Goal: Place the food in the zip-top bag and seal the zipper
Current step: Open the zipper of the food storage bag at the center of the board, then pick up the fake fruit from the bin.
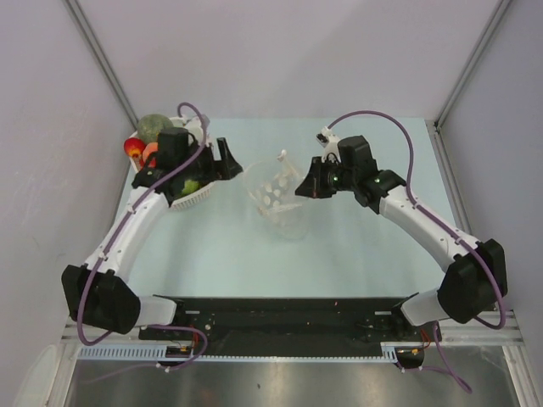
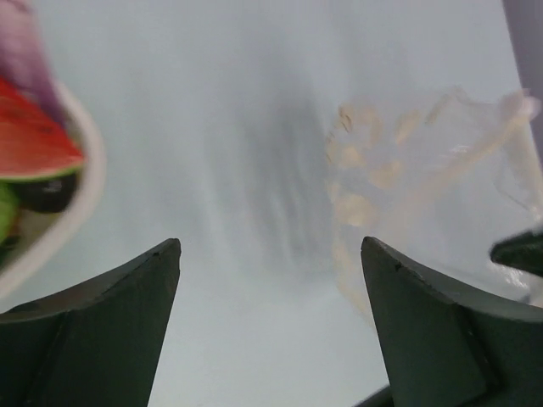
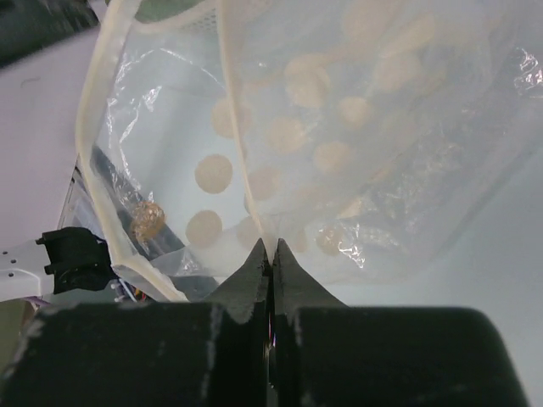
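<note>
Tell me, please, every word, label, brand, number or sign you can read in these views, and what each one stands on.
None: no word, number, brand or sign is readable in any view.
The zip-top bag carries only pale round printed dots, no letters.
The white basket shows no label, and it is blurred in the left wrist view.

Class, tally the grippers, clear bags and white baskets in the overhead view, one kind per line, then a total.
grippers: 2 (left gripper, right gripper)
zip-top bag: 1
white basket: 1
Total: 4
</note>
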`<state>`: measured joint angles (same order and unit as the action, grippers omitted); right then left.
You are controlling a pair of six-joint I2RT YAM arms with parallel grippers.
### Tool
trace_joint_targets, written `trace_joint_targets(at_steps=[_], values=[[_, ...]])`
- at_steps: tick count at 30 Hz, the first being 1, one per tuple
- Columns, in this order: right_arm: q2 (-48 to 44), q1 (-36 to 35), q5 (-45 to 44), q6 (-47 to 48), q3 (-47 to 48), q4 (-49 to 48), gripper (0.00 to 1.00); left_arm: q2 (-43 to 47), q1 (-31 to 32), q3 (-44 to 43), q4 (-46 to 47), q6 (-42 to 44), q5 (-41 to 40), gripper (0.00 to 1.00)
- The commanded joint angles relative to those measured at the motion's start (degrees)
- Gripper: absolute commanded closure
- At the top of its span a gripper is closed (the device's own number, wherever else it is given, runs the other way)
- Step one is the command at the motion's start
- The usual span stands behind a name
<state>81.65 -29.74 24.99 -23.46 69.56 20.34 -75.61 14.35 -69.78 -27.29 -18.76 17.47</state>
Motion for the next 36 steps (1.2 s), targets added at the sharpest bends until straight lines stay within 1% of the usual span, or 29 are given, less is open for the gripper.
trace_joint_targets(at_steps=[1, 2, 3, 5, 7, 8, 12, 16, 22, 27, 30, 31, 36], values=[[1.06, 0.64, 1.2, -2.9, 1.98, -3.55, 1.0, -3.12, -8.45, -5.54, 1.63, 2.76, -6.3, 0.08], [1.23, 0.64, 1.29, -3.16, 1.98, -3.99, 1.0, -4.09, -10.72, -6.94, 1.62, 3.03, -6.75, 0.08], [1.23, 0.64, 1.29, -3.34, 1.9, -4.08, 1.0, -6.54, -11.7, -7.73, 1.54, 3.12, -7.36, 0.07], [1.5, 0.64, 1.55, -3.34, 1.9, -4.34, 1.0, -8.66, -13.98, -9.4, 2.5, 3.21, -8.07, 0.07], [1.94, 0.73, 1.81, -3.52, 1.9, -4.17, 1.0, -11.83, -14.17, -10.2, 3.29, 2.86, -9.12, 0.08], [2.2, 0.82, 1.9, -3.61, 1.98, -4.17, 1.0, -13.06, -15.91, -10.9, 3.64, 2.77, -9.65, 0.08], [2.9, 1.26, 2.52, -3.87, 2.6, -4.08, 1.0, -17.89, -16.72, -12.75, 4.87, 1.01, -11.76, 0.08], [3.52, 1.7, 2.87, -4.22, 3.21, -3.99, 1.0, -21.15, -17.34, -13.01, 7.33, -0.66, -11.5, 0.09], [3.96, 2.67, 3.13, -4.22, 3.74, -3.81, 1.0, -25.89, -17.6, -14.6, 7.43, -1.98, -11.32, 0.13], [4.49, 3.11, 3.22, -4.22, 4.0, -3.73, 1.0, -28.0, -17.69, -15.39, 7.95, -2.5, -11.59, 0.22], [4.75, 3.11, 3.31, -4.22, 4.0, -3.64, 1.0, -28.53, -17.78, -15.91, 7.78, -3.2, -11.5, 0.29], [4.75, 3.19, 3.39, -4.22, 4.0, -3.55, 1.0, -28.62, -17.78, -16.26, 7.43, -3.3, -11.41, 0.35], [5.1, 3.19, 3.83, -4.31, 4.0, -3.55, 1.0, -27.92, -17.86, -15.92, 6.11, -4.26, -11.5, 0.48]])
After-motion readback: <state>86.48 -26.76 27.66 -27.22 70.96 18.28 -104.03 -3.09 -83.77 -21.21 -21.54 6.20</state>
